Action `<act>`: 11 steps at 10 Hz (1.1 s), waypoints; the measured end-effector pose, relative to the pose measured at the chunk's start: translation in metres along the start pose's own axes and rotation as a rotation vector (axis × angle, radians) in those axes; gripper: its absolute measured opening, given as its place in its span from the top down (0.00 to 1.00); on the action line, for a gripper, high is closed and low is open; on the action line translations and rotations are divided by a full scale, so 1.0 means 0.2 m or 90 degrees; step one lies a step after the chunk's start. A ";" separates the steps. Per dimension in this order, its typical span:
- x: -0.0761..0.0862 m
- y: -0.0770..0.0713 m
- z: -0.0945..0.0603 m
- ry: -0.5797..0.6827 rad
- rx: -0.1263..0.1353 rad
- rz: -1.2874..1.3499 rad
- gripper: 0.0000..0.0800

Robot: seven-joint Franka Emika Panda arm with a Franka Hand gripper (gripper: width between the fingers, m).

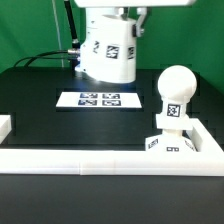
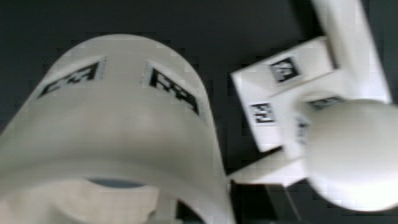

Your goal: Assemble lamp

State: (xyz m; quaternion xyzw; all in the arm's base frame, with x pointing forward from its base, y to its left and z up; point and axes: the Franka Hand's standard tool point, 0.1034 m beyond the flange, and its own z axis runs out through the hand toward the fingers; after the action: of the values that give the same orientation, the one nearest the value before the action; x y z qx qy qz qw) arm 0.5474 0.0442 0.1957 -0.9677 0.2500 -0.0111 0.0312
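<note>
black table top (image 1: pixel 40 90), green backdrop behind, white rail (image 1: pixel 100 160) along the frame's lower edge. gripper (image 1: pixel 112 12) at upper centre of the exterior view, mostly hidden by the shade (image 1: pixel 108 50) hanging below it; only one finger visible, so cannot tell for certain, though the shade is off the table and presumably clamped. marker board (image 1: pixel 98 99) lies under it. bulb (image 1: pixel 174 90) sits on the base (image 1: pixel 168 140) at lower right, against the rail corner, likely braced there. wrist view: shade (image 2: pixel 125 120) large, bulb (image 2: pixel 347 140) beside it.

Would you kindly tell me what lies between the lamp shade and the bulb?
Nothing: in the exterior view, only bare black table separates the lifted shade from the bulb; the marker board lies below the shade.
</note>
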 end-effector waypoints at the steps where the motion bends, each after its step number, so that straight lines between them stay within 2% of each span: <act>1: 0.00 -0.04 -0.03 -0.003 0.005 0.001 0.94; 5: 0.01 -0.24 -0.18 -0.010 0.016 0.012 0.94; 7: 0.05 -0.32 -0.22 -0.007 0.019 0.016 0.94; 8: 0.07 -0.37 -0.21 0.001 0.021 0.011 0.94; 11: 0.10 -0.44 -0.11 0.007 0.016 0.001 0.94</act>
State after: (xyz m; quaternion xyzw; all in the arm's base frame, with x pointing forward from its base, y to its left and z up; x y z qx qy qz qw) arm 0.6058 0.1102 0.2243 -0.9670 0.2505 -0.0197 0.0416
